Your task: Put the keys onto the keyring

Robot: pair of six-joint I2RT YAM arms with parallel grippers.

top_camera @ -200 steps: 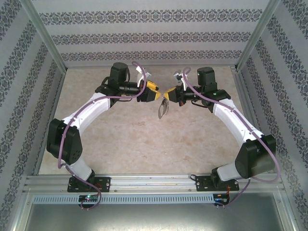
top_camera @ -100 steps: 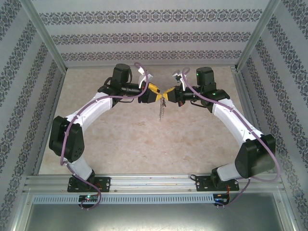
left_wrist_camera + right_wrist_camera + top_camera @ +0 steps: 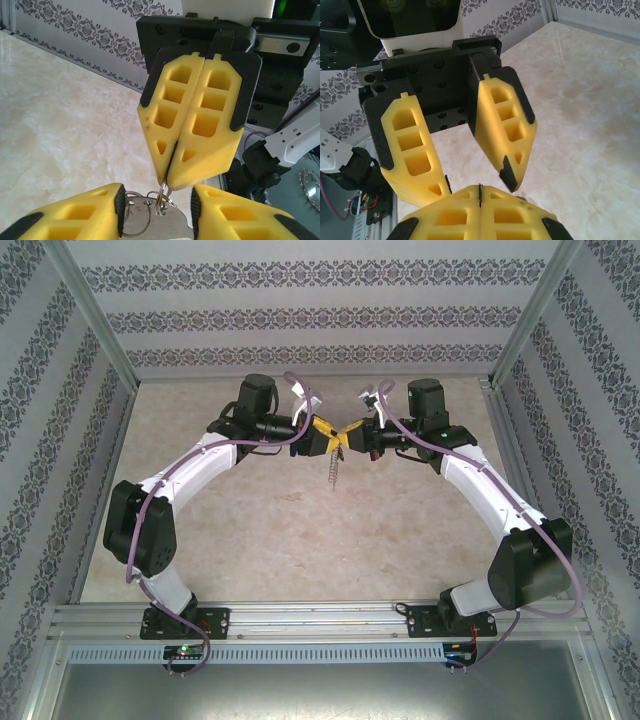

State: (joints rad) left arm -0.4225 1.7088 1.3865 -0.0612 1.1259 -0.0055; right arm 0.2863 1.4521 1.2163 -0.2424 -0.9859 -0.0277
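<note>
My right gripper is shut on a small silver ring of the keyring and holds it above the middle of the table. The rest of the keyring, with its jagged chain, hangs straight down from it. In the left wrist view the right gripper pinches that ring from above. A flat silver metal piece with more rings through it hangs below. My left gripper is open, with a pad on either side of that flat piece and a slim gap at the right pad. The keys are not to be made out.
The beige marble-patterned tabletop lies under both arms. Patterned walls and metal frame posts close in the back and both sides. The aluminium rail with the arm bases runs along the near edge.
My left gripper has moved right until it meets the right gripper, and its jaws have narrowed around the hanging metal. The keyring has swung from slanted to hanging straight.
</note>
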